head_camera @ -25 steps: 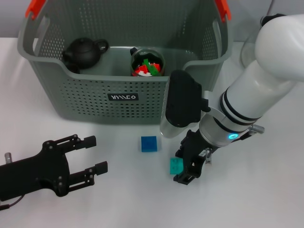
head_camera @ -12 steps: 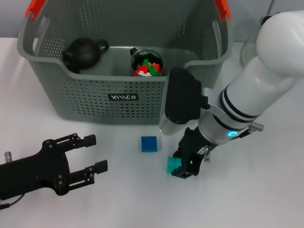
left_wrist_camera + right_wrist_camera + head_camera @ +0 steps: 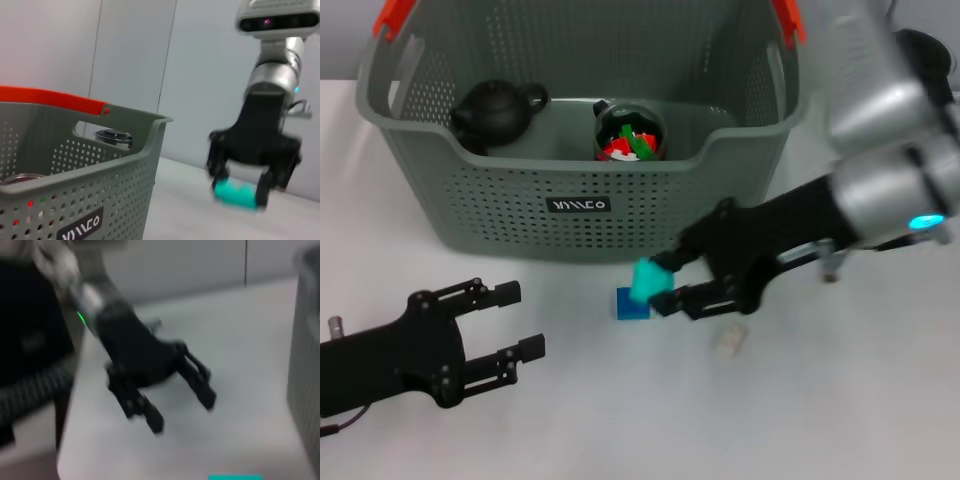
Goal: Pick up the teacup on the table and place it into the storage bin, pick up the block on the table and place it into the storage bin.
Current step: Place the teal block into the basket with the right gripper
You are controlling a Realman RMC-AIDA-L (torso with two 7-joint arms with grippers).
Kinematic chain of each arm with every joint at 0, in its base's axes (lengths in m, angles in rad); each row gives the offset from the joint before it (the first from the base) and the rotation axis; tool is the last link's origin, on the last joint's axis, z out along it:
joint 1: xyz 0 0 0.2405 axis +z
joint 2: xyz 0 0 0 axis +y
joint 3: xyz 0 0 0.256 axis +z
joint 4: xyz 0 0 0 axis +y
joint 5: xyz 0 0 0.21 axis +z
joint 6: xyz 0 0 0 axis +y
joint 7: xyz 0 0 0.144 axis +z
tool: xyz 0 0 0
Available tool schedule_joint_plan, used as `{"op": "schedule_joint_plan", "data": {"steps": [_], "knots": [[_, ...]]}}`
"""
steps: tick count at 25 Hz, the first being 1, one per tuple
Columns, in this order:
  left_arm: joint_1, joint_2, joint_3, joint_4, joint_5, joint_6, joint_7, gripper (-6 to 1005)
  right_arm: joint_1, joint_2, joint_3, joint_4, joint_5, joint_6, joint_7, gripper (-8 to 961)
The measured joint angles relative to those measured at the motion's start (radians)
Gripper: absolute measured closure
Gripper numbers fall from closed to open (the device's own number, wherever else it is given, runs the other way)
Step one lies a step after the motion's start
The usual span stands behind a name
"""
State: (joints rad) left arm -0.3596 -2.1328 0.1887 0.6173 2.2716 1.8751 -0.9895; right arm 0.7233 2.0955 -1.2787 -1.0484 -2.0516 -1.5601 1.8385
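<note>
bin (image 3: 470, 200) sits at the table's (image 3: 840, 420) far edge, holding a black teapot (image 3: 498, 108) and a round jar of coloured bits (image 3: 631, 132). right gripper (image 3: 665, 285) pinches a teal block (image 3: 646, 282) between its fingers, lifted off the table just in front of the bin's front wall. blue block (image 3: 632, 305) lies on the table right beneath it. small pale scrap (image 3: 728, 342) lies nearby toward the near edge. left gripper (image 3: 505, 325) hovers above the table by the near left corner, fingers spread, gripping nothing. from the left wrist view, the teal block (image 3: 235, 194) is clamped in the right gripper (image 3: 242, 187) beside the bin (image 3: 100, 170).
</note>
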Motion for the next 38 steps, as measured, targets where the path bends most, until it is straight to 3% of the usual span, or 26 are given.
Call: {"op": "schedule_joint_plan", "data": {"steps": [5, 9, 14, 20, 25, 29, 31, 34, 38], "knots": [[-0.009, 0.004, -0.001, 0.001, -0.002, -0.003, -0.001, 309, -0.079, -0.007, 0.280, 0.002, 0.123, -0.213, -0.153, 528], [-0.022, 0.005, -0.002, 0.000, -0.003, -0.010, -0.001, 309, -0.118, -0.006, 0.444, 0.009, 0.298, -0.345, -0.231, 528], [-0.038, 0.005, -0.002, -0.001, -0.005, -0.010, -0.001, 309, -0.108, -0.001, 0.502, -0.023, 0.497, -0.327, -0.173, 528], [-0.040, 0.004, -0.002, -0.001, -0.010, 0.000, -0.001, 309, -0.024, -0.006, 0.494, -0.185, 0.554, -0.125, 0.027, 527], [-0.035, 0.001, -0.002, -0.001, -0.017, 0.000, -0.001, 309, 0.088, -0.025, 0.438, -0.286, 0.384, 0.113, 0.239, 527], [-0.035, 0.000, -0.001, -0.001, -0.017, -0.003, -0.001, 309, 0.203, -0.040, 0.349, -0.290, 0.104, 0.240, 0.403, 526], [-0.035, -0.001, -0.001, -0.001, -0.017, -0.006, -0.001, 309, 0.268, -0.032, 0.314, -0.268, -0.064, 0.268, 0.463, 526], [-0.035, -0.001, -0.001, -0.001, -0.017, -0.008, -0.002, 309, 0.369, -0.002, 0.261, -0.194, -0.331, 0.293, 0.516, 526], [-0.035, -0.001, -0.001, -0.001, -0.017, -0.010, -0.001, 309, 0.468, 0.007, 0.153, -0.011, -0.505, 0.368, 0.571, 526]]}}
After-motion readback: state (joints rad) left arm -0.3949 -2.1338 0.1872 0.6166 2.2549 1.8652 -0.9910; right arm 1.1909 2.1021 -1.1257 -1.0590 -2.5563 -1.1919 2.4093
